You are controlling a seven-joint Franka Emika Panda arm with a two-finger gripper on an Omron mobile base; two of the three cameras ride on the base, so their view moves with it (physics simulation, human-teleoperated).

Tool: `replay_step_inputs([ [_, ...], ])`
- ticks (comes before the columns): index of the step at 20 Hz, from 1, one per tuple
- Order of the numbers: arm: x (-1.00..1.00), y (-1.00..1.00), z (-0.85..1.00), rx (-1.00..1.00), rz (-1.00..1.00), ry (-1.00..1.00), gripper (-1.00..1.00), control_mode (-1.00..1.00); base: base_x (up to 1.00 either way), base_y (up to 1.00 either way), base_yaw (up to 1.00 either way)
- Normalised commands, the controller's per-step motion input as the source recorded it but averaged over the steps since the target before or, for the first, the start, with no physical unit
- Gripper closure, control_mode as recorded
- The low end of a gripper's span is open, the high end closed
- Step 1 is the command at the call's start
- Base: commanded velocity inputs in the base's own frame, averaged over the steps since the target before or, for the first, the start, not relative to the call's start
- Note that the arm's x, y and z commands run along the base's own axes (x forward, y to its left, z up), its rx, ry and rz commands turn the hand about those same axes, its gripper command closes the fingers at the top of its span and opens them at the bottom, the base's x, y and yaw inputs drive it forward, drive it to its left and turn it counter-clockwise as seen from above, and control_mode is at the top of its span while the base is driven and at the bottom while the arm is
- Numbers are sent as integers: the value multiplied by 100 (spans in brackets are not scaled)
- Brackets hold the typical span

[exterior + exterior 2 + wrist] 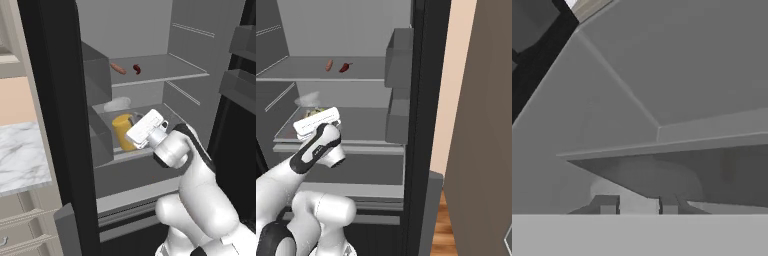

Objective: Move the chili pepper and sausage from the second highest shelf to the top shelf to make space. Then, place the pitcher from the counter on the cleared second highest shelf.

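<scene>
jaws empty near the pitcher [123, 132] over the second highest shelf [150, 150]; rigid, slippery, liquid-heavy, so grip mid-wall and hold upright

The top shelf [165, 70] has free room right of the sausage [118, 68] and chili pepper [137, 69].

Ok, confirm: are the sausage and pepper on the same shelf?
Yes, the sausage and pepper lie apart, side by side, on the top shelf, above the pitcher.
</scene>
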Motion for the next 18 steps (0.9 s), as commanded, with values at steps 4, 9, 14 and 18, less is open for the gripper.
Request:
replay_step_inputs([
  [4,34,0,0,23,-11,-2,100,-100,0,0,0],
  [9,37,0,0,24,-10,-2,100,-100,0,0,0],
  [14,42,0,0,22,-10,-2,100,-100,0,0,0],
  [18,47,1,0,19,-11,-1,100,-100,0,0,0],
])
